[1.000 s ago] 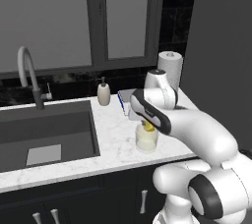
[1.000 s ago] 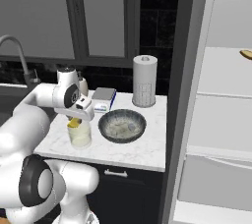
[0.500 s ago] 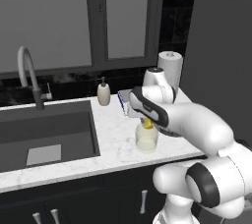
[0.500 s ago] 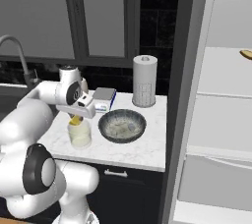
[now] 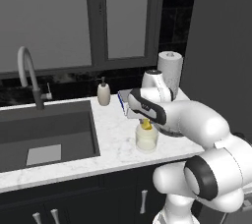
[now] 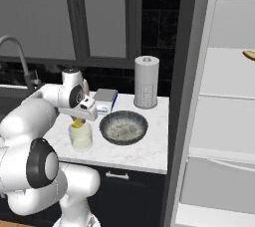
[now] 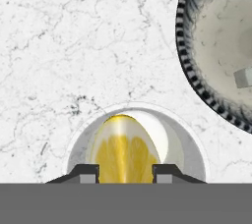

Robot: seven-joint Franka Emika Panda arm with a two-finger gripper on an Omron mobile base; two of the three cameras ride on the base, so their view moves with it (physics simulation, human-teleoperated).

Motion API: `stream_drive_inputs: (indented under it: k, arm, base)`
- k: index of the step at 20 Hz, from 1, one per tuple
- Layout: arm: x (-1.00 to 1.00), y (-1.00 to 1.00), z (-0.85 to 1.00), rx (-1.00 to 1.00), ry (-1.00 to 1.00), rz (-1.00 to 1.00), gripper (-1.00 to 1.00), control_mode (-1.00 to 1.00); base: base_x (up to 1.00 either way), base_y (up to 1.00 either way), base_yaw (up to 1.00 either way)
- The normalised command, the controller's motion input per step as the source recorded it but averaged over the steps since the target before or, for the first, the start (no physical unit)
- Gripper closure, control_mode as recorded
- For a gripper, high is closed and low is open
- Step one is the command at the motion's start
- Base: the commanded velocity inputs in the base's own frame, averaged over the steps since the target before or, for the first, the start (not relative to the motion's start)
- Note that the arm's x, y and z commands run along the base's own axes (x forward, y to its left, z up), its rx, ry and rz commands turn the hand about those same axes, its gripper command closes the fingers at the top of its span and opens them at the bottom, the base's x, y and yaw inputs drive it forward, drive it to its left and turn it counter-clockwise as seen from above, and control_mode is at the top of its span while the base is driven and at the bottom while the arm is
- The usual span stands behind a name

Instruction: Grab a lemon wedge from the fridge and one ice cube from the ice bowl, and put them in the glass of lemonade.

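No legible writing; lemon wedge (image 7: 123,149) over glass of lemonade (image 7: 184,144)

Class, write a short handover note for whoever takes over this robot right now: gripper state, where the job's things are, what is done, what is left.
Gripper: shut on the lemon wedge, right above the glass of lemonade.
Ice bowl: on the counter beside the glass, one ice cube inside.
Fridge: door open.
Done: wedge fetched.
Left: release the wedge into the glass, then move the ice cube.
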Motion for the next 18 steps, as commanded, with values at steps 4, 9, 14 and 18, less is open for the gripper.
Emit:
stream_drive_inputs:
  k: [4, 9, 14, 18]
  arm:
    - [0.0, 0.0, 0.0, 0.0, 0.0, 0.0, -1.0, -1.0]
    - [0.0, 0.0, 0.0, 0.0, 0.0, 0.0, -1.0, -1.0]
    - [0.0, 0.0, 0.0, 0.0, 0.0, 0.0, -1.0, -1.0]
    - [-0.23, 0.0, 0.11, 0.03, -0.05, 0.0, -1.0, -1.0]
  base:
    - [0.0, 0.0, 0.0]
    - [0.0, 0.0, 0.0]
    - [0.0, 0.0, 0.0]
    - [0.0, 0.0, 0.0]
